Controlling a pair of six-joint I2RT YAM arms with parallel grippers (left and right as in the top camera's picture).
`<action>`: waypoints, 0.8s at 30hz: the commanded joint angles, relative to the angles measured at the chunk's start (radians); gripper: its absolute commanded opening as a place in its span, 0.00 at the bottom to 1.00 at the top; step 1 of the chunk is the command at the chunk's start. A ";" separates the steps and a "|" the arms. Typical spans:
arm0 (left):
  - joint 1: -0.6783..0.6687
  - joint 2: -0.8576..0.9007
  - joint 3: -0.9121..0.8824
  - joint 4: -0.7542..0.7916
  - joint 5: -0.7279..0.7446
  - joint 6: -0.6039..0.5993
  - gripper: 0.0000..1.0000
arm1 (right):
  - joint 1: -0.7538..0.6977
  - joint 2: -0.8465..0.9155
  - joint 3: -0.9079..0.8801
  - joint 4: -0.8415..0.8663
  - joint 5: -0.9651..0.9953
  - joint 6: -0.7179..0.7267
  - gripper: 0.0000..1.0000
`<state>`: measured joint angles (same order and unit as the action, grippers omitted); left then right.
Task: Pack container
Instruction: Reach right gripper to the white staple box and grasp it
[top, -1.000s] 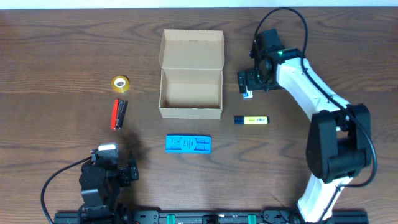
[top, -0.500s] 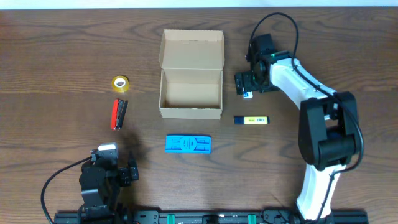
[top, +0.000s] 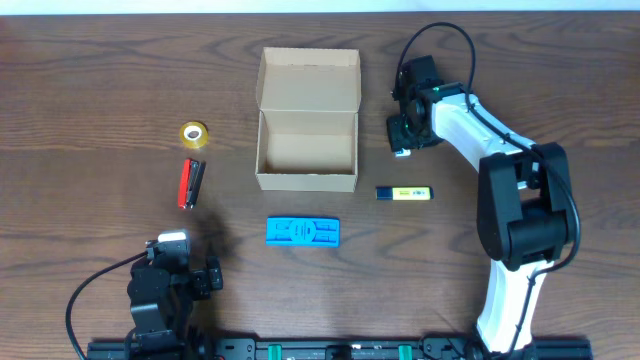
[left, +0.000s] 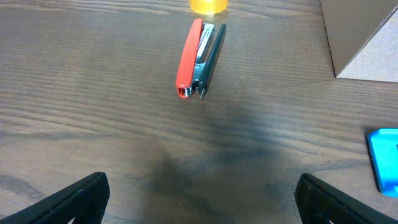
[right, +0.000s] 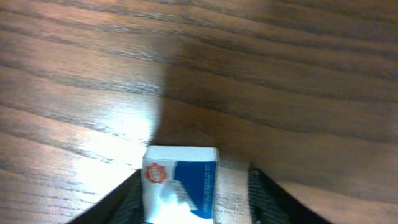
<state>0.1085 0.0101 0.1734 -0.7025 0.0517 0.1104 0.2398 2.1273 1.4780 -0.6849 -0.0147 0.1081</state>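
Dark wood table (top: 100, 80) carries the box (top: 307, 150) at centre, lid (top: 309, 78) open toward 12 o'clock. It looks light, with walls likely to flex, so grip a side wall. At its 3 o'clock the right gripper (top: 402, 138) straddles a small carton (right: 180, 180), fingers closing. At 7 o'clock the left gripper (left: 202, 190) sits spread, empty.

Two claws: the right claw (top: 404, 138) and the left claw (left: 202, 200). Between the right claw's fingers, one small blue-and-white packet (right: 180, 186); just beside that claw, one open cardboard box (top: 306, 181); near it on the other side, one yellow marker (top: 404, 193). Ahead of the left claw, one red stapler (left: 198, 59), one yellow tape roll (left: 208, 5) just beyond the stapler, and one flat blue item (top: 303, 232) off to that claw's right.
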 joint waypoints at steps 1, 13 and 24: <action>0.002 -0.006 -0.013 -0.004 -0.004 0.017 0.95 | 0.004 0.035 -0.003 0.005 -0.067 -0.002 0.44; 0.002 -0.006 -0.013 -0.004 -0.004 0.017 0.96 | 0.004 0.035 -0.009 0.016 -0.109 -0.002 0.16; 0.002 -0.006 -0.013 -0.004 -0.004 0.017 0.95 | 0.001 -0.028 0.023 -0.013 -0.101 -0.013 0.10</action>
<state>0.1085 0.0101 0.1734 -0.7025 0.0521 0.1104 0.2394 2.1277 1.4849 -0.6838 -0.1017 0.1017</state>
